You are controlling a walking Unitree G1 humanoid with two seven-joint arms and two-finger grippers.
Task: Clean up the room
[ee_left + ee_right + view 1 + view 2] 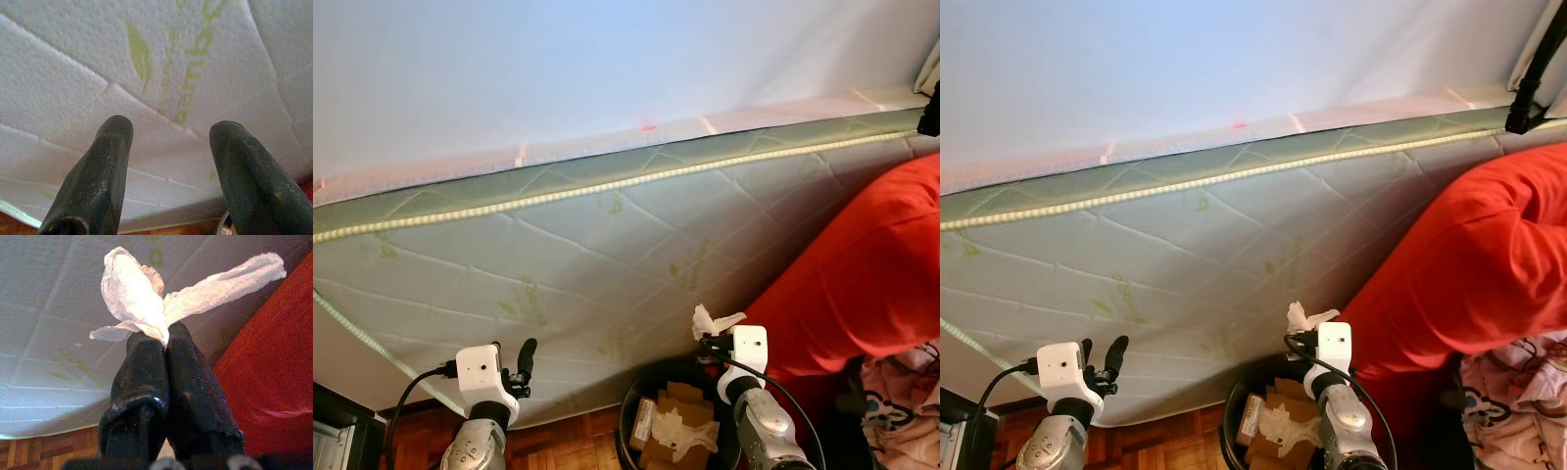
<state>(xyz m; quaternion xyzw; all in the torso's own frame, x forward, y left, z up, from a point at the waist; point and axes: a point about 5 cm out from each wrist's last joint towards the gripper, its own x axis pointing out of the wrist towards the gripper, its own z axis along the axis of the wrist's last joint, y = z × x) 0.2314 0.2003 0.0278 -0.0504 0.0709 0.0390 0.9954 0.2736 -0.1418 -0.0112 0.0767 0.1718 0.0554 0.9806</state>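
Right gripper (164, 340) pinching a crumpled tissue (142, 293) above the bin (631, 397); left gripper (168, 134) spread wide. Green "bamboo" print on mattress (195, 54), partly cut off.

crumpled white tissue (142, 298), pinched above bin (636, 392)

Soft bluish daylight, mostly sharp

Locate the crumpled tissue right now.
Crumpled tissue is pinched in the right gripper, held above the black bin, in front of the mattress, beside the red bedding.
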